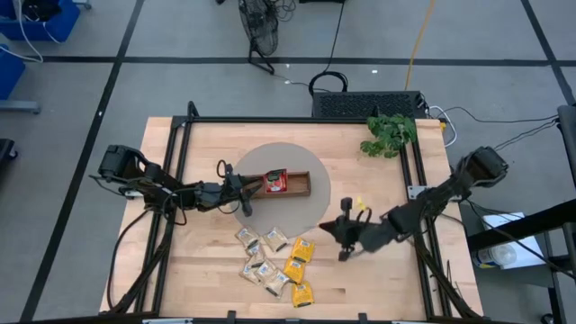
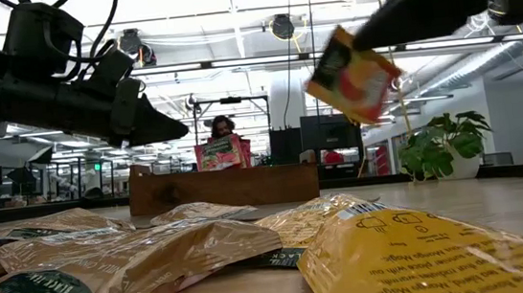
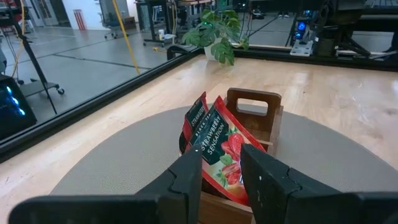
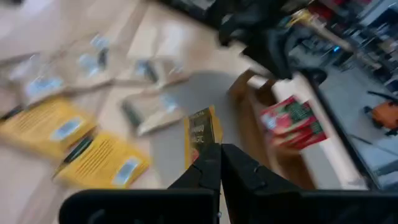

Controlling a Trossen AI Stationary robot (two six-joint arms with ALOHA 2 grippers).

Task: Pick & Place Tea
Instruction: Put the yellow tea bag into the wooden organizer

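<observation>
Two red tea sachets (image 3: pixel 221 144) stand upright in the near compartment of the brown wooden tray (image 1: pixel 297 184), also seen in the low view (image 2: pixel 222 153). My left gripper (image 3: pixel 221 163) is open at the tray's left end (image 1: pixel 244 198), its fingers just short of the red sachets and touching nothing. My right gripper (image 1: pixel 342 234) is raised over the table right of the loose pile, shut on a yellow sachet (image 2: pixel 355 72). Beige sachets (image 1: pixel 261 256) and yellow sachets (image 1: pixel 301 252) lie flat on the wood near the front edge. My right gripper pinches the yellow sachet by one edge (image 4: pixel 202 146) between its two fingers. The sachet is lifted clear of the table and sticks out tilted past the fingertips (image 2: pixel 355 72), its label seen at a slant in the right wrist view.
The tray lies on a round grey mat (image 1: pixel 270 211). A potted green plant (image 1: pixel 389 133) stands at the table's far right corner. Black frame rails (image 1: pixel 180 162) run along the table's left and right sides. Bare wood (image 1: pixel 378 279) lies right of the pile.
</observation>
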